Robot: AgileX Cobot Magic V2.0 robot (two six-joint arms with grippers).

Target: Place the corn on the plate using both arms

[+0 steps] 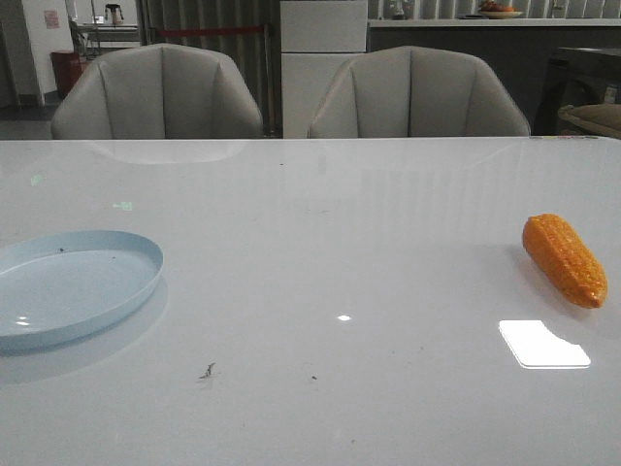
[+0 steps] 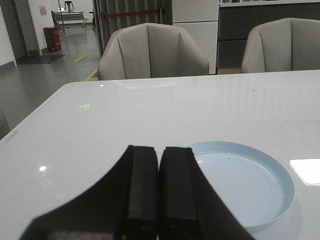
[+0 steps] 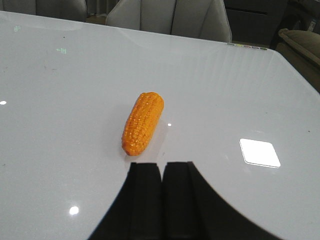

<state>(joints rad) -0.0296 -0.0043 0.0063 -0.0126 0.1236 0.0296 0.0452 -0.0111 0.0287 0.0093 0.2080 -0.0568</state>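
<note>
Pale blue plate (image 1: 68, 286) sits at the far left of the white glossy counter (image 1: 320, 291), empty, a few dark specks inside. My left tool (image 2: 158, 192) hangs just short of its rim in the left wrist view, jaws pressed together, holding nothing.

Middle of the counter: bare gloss, some small dark smudges, nothing to route around.

Orange corn cob (image 1: 565, 258) lies flat at the far right, well apart from the plate, long axis slanted, one end pointing back toward the chairs. My right tool (image 3: 161, 195) is just behind its near end, jaws closed and empty, not touching it.

Handling guess: looks like hollow moulded plastic, so light and stiff, not fragile. Bumpy kernels should give bite, but it's round and tapered on a slick top, so it'll roll or skate if nudged off-centre. I'd open wide, come down across the thick middle, jaws square to the long axis, not near either tapered end.
</note>
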